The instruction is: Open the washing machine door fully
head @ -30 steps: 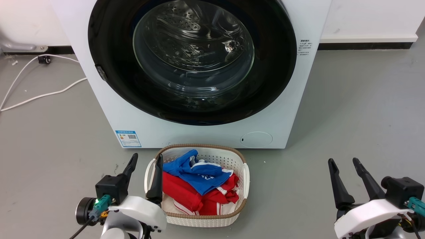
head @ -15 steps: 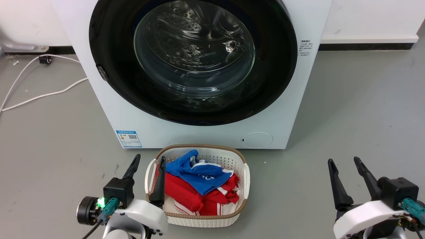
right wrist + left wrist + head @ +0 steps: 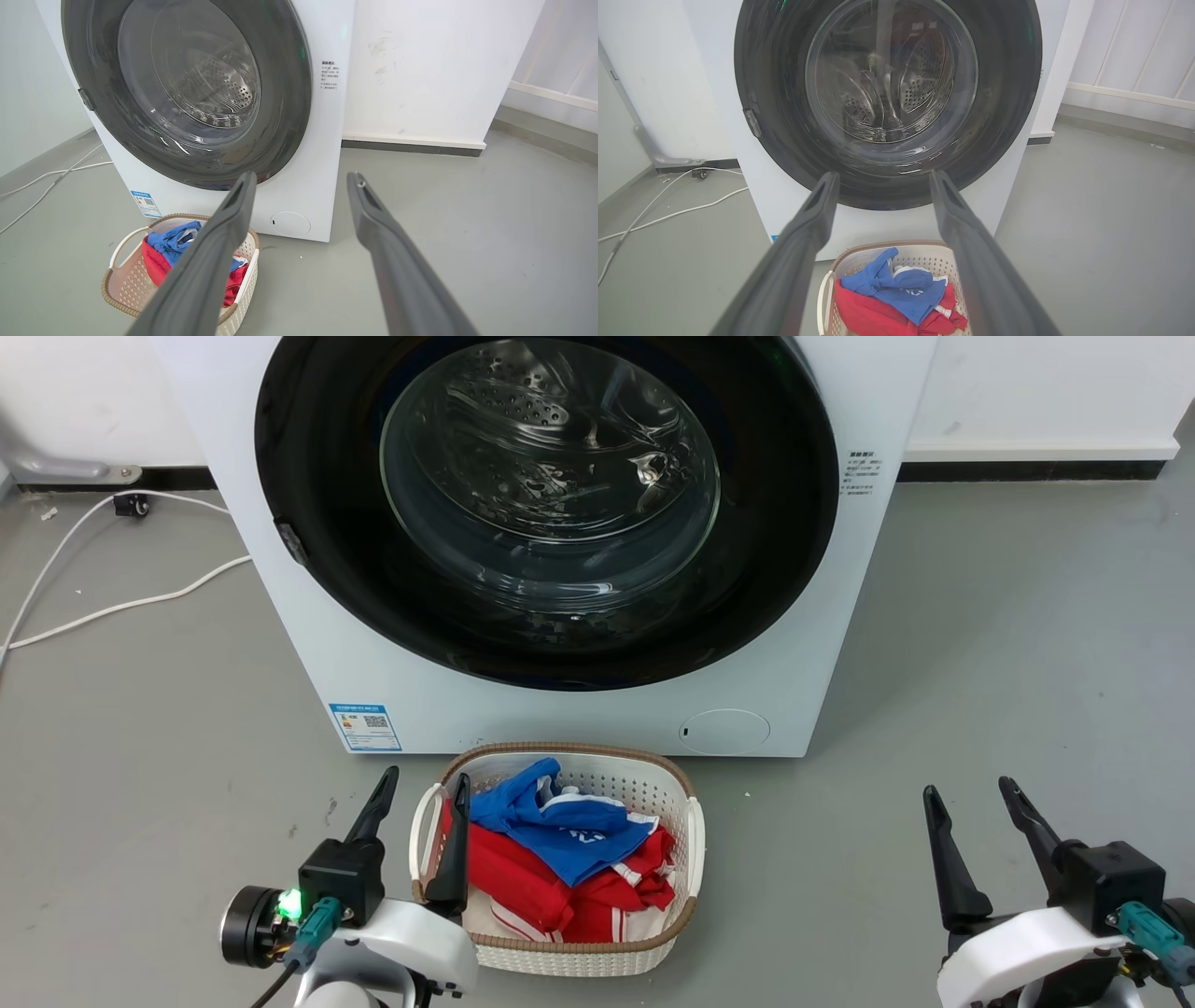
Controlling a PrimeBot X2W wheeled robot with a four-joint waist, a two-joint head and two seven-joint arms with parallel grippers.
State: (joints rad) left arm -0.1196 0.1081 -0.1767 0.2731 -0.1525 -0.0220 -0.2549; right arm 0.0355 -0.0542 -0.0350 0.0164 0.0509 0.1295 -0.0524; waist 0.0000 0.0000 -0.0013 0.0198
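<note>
The white washing machine [image 3: 597, 719] stands ahead on the grey floor. Its round glossy black door [image 3: 317, 457] lies flat against the front, with clear bulging glass at the centre and a small latch on its left rim [image 3: 291, 543]. The washing machine door [image 3: 780, 93] looks the same in the left wrist view. My left gripper [image 3: 425, 786] is open, low at the left, over the basket's left rim. My right gripper [image 3: 969, 791] is open at the lower right above bare floor, far from the washing machine door [image 3: 289, 116].
A white laundry basket [image 3: 693, 840] with red and blue clothes sits right in front of the machine. White cables [image 3: 112, 607] trail on the floor at the left. A white wall and dark skirting [image 3: 1027, 467] run behind on the right.
The whole head view has shifted slightly, so the camera moved. My left gripper has stayed in about the same place. The door has stayed flat against the machine.
</note>
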